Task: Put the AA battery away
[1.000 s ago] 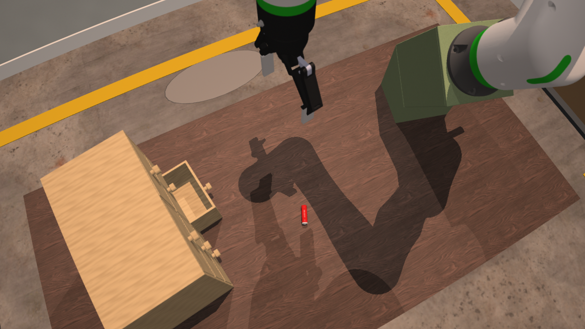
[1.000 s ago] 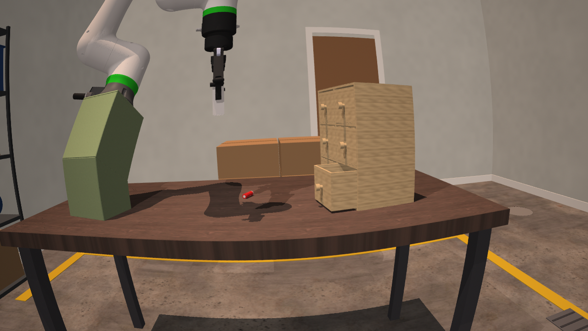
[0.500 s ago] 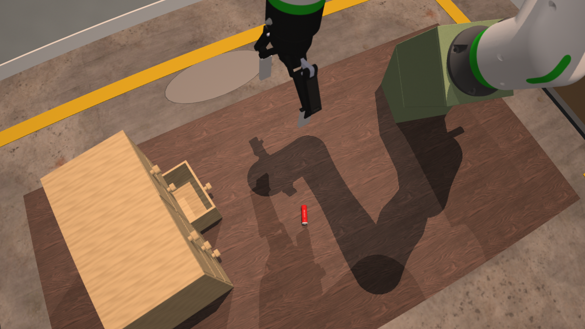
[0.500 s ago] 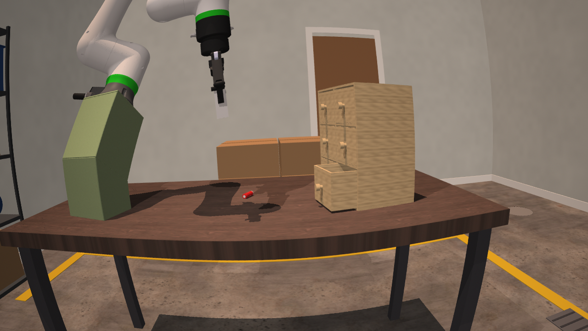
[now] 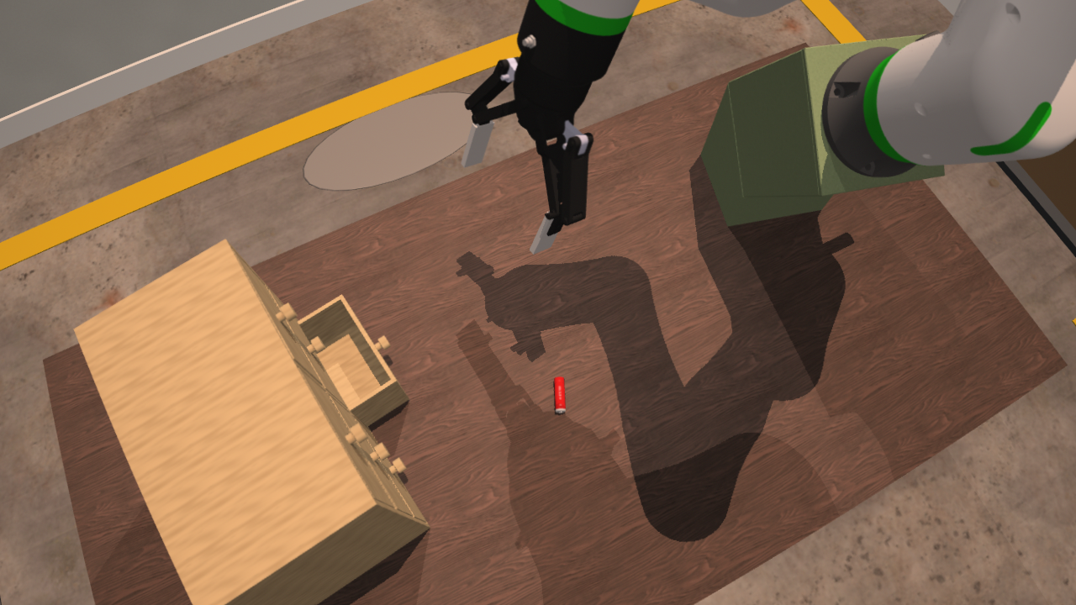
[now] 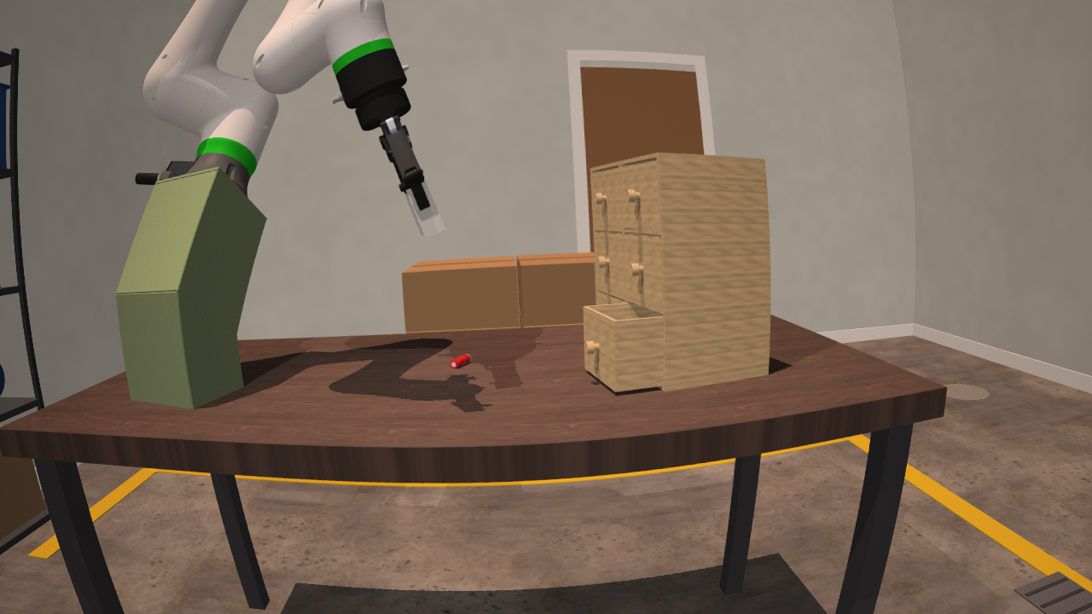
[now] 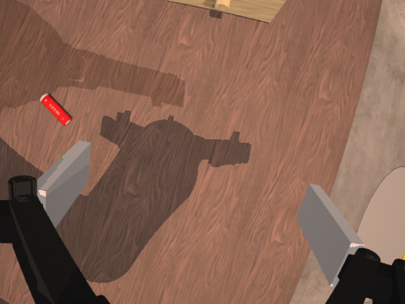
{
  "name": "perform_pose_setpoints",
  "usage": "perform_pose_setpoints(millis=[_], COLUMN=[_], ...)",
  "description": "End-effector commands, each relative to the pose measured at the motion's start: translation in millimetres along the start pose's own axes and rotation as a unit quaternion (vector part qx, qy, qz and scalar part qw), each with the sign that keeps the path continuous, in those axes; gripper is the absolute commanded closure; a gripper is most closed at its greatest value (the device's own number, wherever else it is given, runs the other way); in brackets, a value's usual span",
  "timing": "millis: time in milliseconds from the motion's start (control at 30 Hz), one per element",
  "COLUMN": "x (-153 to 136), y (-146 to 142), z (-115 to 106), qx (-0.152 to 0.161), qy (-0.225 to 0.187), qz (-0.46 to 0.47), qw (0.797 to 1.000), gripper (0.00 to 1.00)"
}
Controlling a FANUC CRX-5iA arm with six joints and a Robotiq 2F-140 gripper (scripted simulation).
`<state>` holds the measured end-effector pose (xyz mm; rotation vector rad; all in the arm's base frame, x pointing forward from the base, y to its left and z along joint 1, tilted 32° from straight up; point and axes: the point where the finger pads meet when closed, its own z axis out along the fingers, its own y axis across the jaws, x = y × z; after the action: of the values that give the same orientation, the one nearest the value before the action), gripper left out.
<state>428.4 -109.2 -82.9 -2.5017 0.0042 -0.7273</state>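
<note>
The red AA battery lies on its side on the table, in front of the chest. The small wooden chest has one bottom drawer pulled partly out, on the side near the exterior camera. No battery shows in the visible part of its floor; its back part is hidden. The other drawers look shut and their contents are hidden. My gripper is wide open and empty. It hangs tilted, high above the table, to the side of the battery.
The green robot base stands at the table's end opposite the chest. Knobs stick out from the chest's front, including the open drawer's knob. The wooden table carries them all. Cardboard boxes show behind the table.
</note>
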Motion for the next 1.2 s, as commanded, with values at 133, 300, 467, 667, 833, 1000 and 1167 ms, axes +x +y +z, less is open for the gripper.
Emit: perform_pose_setpoints(millis=[133, 300, 467, 667, 833, 1000, 1167], x=[6.6, 14.1, 22.7, 27.9, 33.1, 37.1, 38.5], y=[1.8, 1.8, 1.9, 2.2, 2.3, 2.6, 2.7], z=[17.8, 34.1, 52.5, 63.8, 75.1, 83.4, 86.6], qx=[-0.003, -0.003, -0.003, -0.003, -0.003, -0.004, -0.004], qy=[0.089, 0.165, 0.249, 0.301, 0.351, 0.387, 0.401], qz=[0.001, 0.001, 0.0, 0.0, 0.0, 0.0, 0.0], qw=[0.996, 0.986, 0.968, 0.954, 0.936, 0.922, 0.916], gripper=[0.0, 0.0, 0.0, 0.0, 0.0, 0.0, 0.0])
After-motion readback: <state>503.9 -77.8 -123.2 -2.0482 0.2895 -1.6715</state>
